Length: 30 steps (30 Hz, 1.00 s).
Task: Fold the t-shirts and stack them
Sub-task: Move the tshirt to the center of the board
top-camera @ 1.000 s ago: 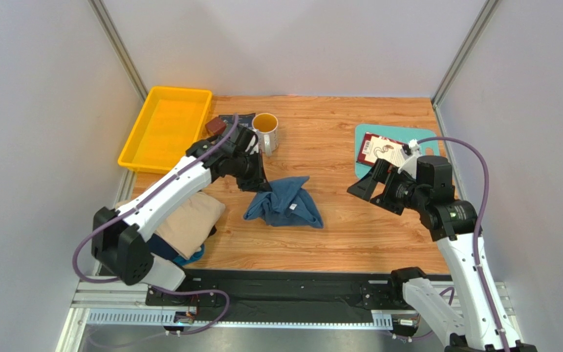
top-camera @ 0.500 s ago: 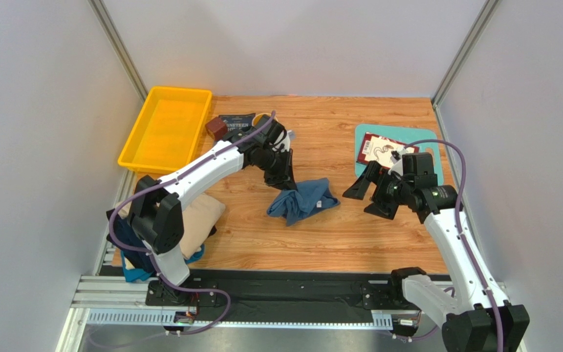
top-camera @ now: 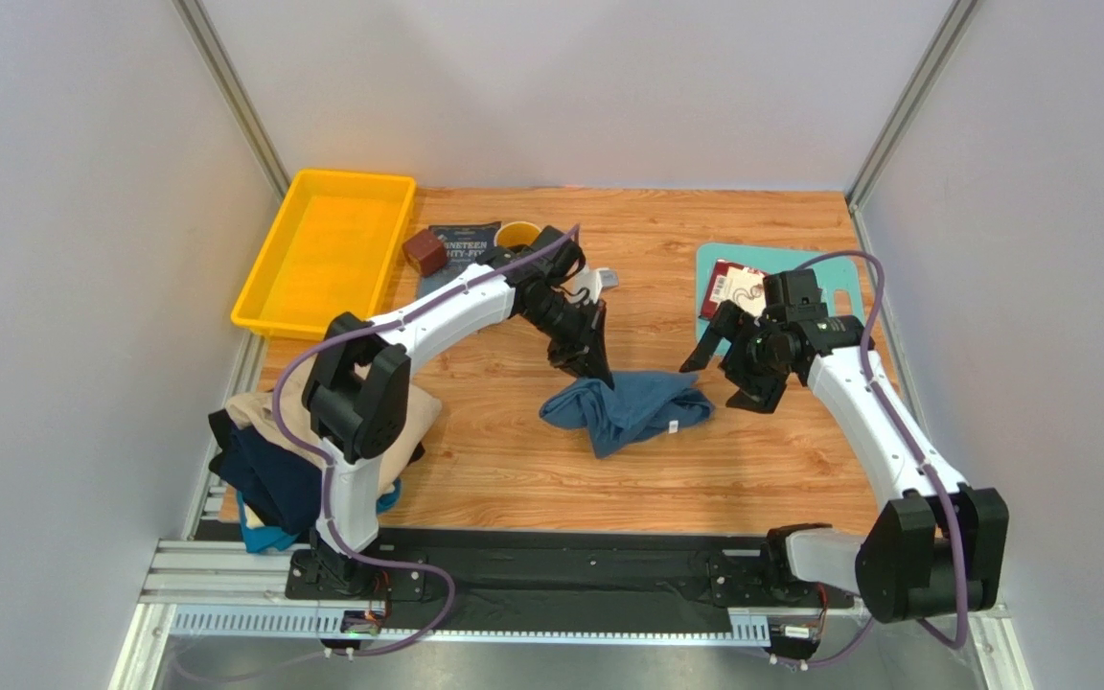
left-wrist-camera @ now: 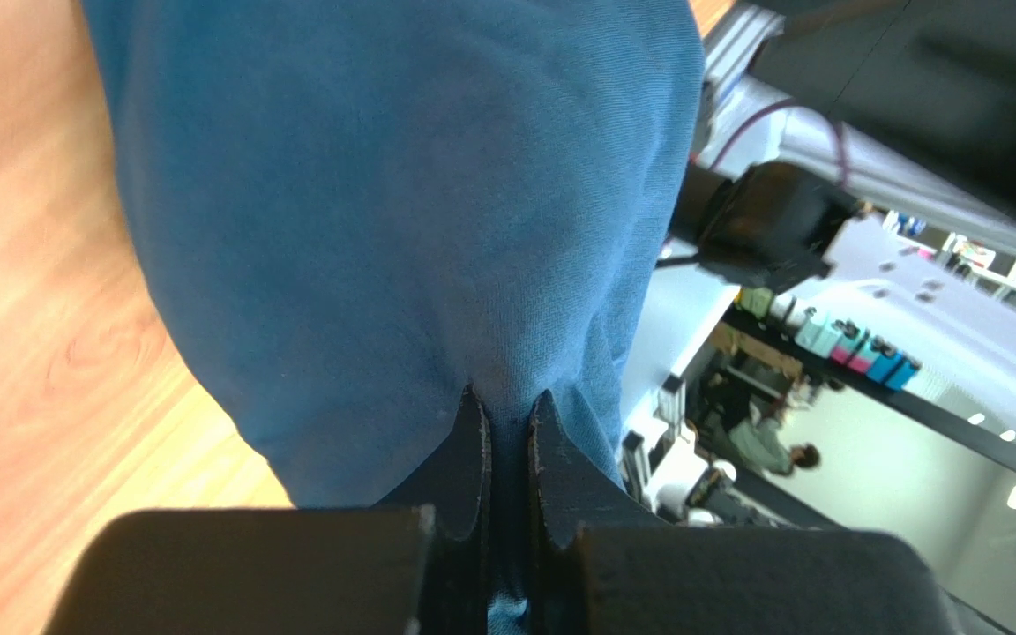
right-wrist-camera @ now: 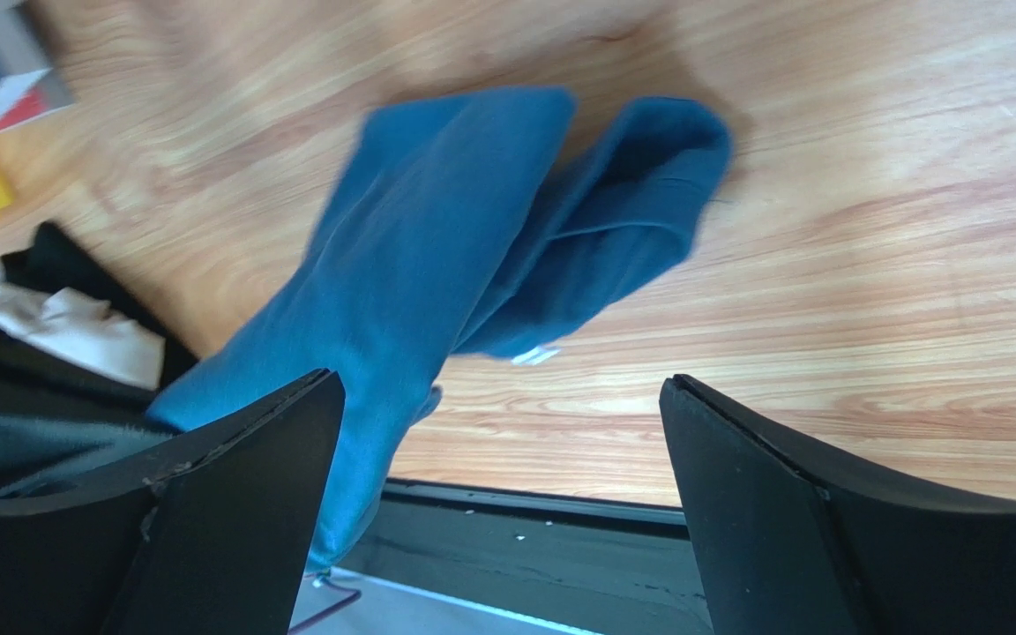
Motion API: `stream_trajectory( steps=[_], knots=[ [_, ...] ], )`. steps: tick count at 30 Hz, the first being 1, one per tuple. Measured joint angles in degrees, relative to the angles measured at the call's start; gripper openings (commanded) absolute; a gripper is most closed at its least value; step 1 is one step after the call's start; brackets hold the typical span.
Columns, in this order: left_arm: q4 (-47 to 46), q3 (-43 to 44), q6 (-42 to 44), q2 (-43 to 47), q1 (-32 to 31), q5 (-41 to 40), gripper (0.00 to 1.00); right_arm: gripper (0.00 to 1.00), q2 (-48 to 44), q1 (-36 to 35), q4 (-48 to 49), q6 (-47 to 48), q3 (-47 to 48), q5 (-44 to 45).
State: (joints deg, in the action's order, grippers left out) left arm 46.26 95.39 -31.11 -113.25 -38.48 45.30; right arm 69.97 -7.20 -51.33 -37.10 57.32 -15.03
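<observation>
Wood table (top-camera: 515, 475), grey walls around. Left gripper (top-camera: 603, 374) pinches the teal shirt (top-camera: 637, 413) tight, left of the board (top-camera: 745, 253); right gripper (top-camera: 724, 380) gapes wide, empty, just beside that shirt.

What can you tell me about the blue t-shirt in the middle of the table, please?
The teal-blue t-shirt is soft knit cloth, bunched into a loose, creased bundle with a small white tag showing. It lies on the wooden table, near its middle. The left gripper pinches it near the middle of its back edge, jaws shut on the cloth. The right gripper hangs open by its right end, not gripping it.
</observation>
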Motion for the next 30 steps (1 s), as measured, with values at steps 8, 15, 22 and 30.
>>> stream_trajectory(
  steps=[8,15,22,30],
  knots=[
    [1.5,-9.9,2.9,0.0,0.2,-0.6,0.22,0.95,8.6,-0.3,1.0,0.4,-1.3,2.1],
    [2.8,-11.9,4.3,0.0,2.5,-4.2,0.43,0.95,13.3,-1.8,0.7,1.1,-1.2,3.1],
    [2.8,-11.9,4.4,0.0,5.8,-8.1,0.43,0.93,15.8,-3.2,-0.4,1.4,-1.2,4.1],
    [2.0,-12.9,4.5,0.3,8.0,-9.3,0.43,0.92,15.7,-4.4,-0.3,1.4,-4.0,4.0]
  ],
)
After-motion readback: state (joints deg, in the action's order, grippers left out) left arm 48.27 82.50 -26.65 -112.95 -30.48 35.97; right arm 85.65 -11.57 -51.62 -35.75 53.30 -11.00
